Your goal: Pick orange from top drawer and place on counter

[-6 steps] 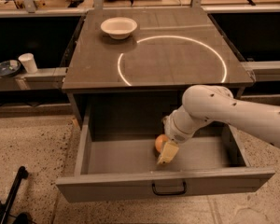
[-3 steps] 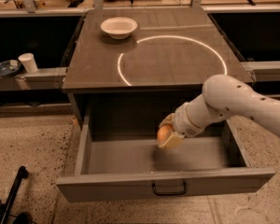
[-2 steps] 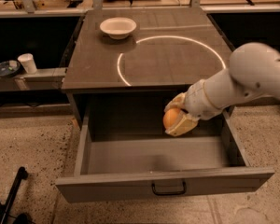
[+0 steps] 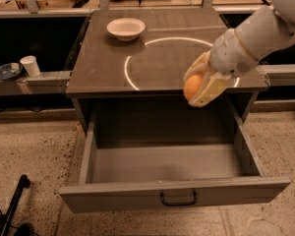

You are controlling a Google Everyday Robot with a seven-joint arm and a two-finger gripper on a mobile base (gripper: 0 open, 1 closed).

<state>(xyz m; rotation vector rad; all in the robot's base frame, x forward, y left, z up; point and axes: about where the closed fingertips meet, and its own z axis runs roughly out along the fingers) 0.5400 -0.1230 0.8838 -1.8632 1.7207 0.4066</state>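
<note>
I'm holding the gripper [image 4: 201, 86] at the tabletop's [image 4: 98, 68] front edge, jaws clenched on the orange [image 4: 191, 86], keeping it lifted above the open top drawer [image 4: 172, 194]. It's seemingly high enough to clear the edge toward the ring [image 4: 126, 70].

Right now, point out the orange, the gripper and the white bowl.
orange [image 4: 191, 86], camera view, its exposed left face.
gripper [image 4: 196, 89], camera view, midway between its fingers [image 4: 211, 86], holding the orange at the counter [image 4: 103, 68] front edge.
white bowl [image 4: 126, 34], camera view, front outer wall.
</note>
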